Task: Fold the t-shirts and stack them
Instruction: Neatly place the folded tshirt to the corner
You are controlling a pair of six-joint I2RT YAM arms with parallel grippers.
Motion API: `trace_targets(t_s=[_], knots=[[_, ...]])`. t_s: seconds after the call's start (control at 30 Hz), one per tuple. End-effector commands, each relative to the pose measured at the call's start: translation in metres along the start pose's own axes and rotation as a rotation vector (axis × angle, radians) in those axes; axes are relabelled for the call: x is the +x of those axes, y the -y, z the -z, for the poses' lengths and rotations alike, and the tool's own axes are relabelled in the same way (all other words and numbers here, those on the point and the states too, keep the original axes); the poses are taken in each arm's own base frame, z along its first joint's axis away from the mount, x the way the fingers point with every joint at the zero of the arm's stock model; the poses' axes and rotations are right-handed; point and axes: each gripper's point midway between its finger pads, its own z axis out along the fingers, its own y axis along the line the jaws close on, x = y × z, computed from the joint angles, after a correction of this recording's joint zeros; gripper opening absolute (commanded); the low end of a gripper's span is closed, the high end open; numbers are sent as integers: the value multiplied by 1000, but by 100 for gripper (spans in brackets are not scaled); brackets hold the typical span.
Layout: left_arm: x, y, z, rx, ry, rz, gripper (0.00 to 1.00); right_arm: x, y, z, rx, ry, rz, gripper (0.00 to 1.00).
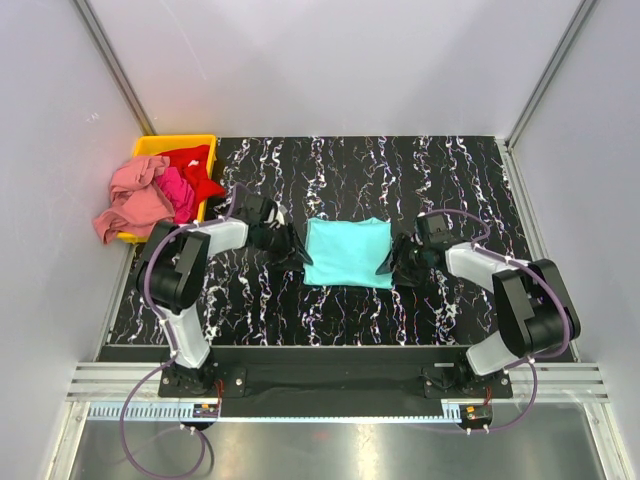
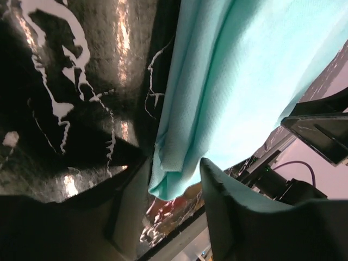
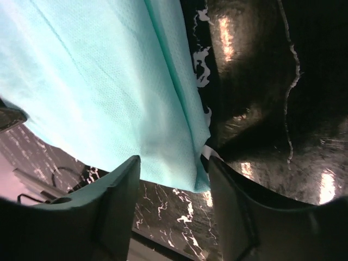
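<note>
- Two robot arms are bolted side by side at the near edge of a black table [image 1: 450,180] veined with white. Both reach in toward its middle.
- The left gripper [image 1: 296,252] sits low at the left edge of a turquoise t-shirt [image 1: 347,252]. Its fingers [image 2: 228,217] are spread apart. A corner of the folded cloth lies in the gap between them and is not pinched.
- The right gripper [image 1: 388,264] sits low at the shirt's right edge. Its fingers [image 3: 117,206] are likewise spread wide, with a corner of the cloth lying loose between them.
- The turquoise t-shirt lies flat in the middle of the table, folded to a neat, nearly square shape, between the two grippers.
- At the far left corner stands a yellow bin [image 1: 150,148].
- A salmon pink t-shirt [image 1: 130,200] is draped over the bin's left rim and hangs outside.
- A magenta t-shirt [image 1: 178,192] is bunched beside the pink one, inside the bin.
- A red t-shirt [image 1: 192,160] lies toward the back of the bin, with part of it over the right rim.
</note>
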Motion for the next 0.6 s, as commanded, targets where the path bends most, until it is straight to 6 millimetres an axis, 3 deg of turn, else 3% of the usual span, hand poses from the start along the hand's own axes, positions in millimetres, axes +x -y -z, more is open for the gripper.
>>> trace_targets(t_s=[0.0,0.07,0.13,0.23,0.3,0.33,0.43,0.57], knots=[[-4,-5,19,-99,32,-59,52,-1,4,13,60,2,5,64],[-18,0,35,-165,89,-88,52,-6,3,20,86,14,21,65],[-31,20,52,-146,148,-127,53,-14,2,32,124,35,36,63],[-35,56,60,-42,183,-189,54,-23,-12,39,96,54,64,44],[-23,83,51,96,152,-231,53,-25,-28,38,23,43,83,27],[-19,89,46,130,139,-228,52,-30,-38,37,-24,55,97,24],[-3,78,22,104,83,-246,49,-20,-43,27,-88,-5,102,19],[12,41,-3,33,36,-202,48,-14,-18,9,-27,-21,97,19]])
